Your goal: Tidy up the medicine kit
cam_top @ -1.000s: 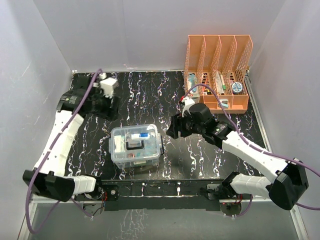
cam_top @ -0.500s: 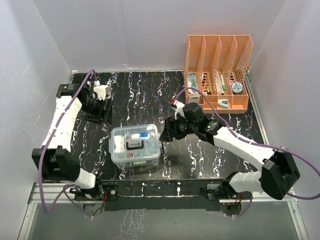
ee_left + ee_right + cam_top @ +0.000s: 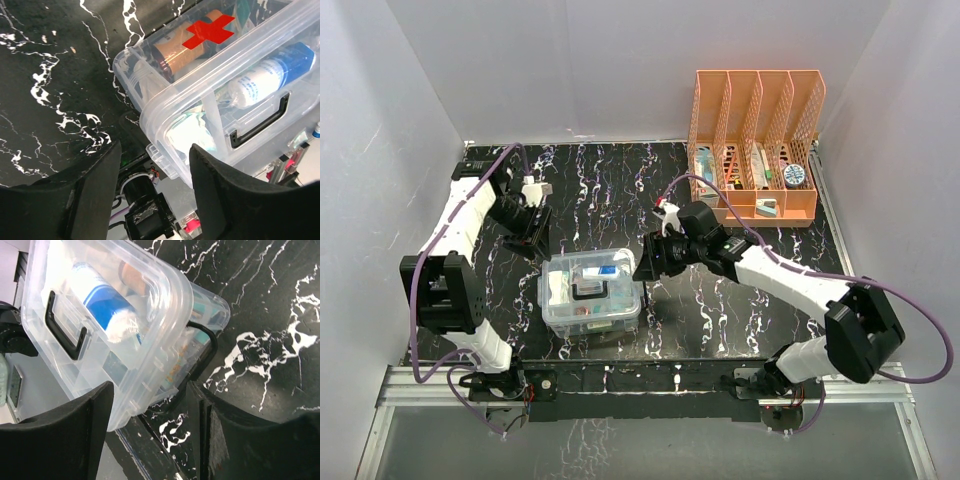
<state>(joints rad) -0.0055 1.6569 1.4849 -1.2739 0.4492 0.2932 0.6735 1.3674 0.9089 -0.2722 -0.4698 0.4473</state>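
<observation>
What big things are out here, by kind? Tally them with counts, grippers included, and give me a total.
Medicine kit: 1
Orange file rack: 1
Grippers: 2 (left gripper, right gripper)
Total: 4

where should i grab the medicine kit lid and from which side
Probably the lid by its overhanging lip at the short ends, coming in level from the sides; the left pincer and right pincer are each open and facing one end. The lip juts past the box wall, so it can be hooked. The black handle lies flat on top, so pinching it from above looks harder.
</observation>
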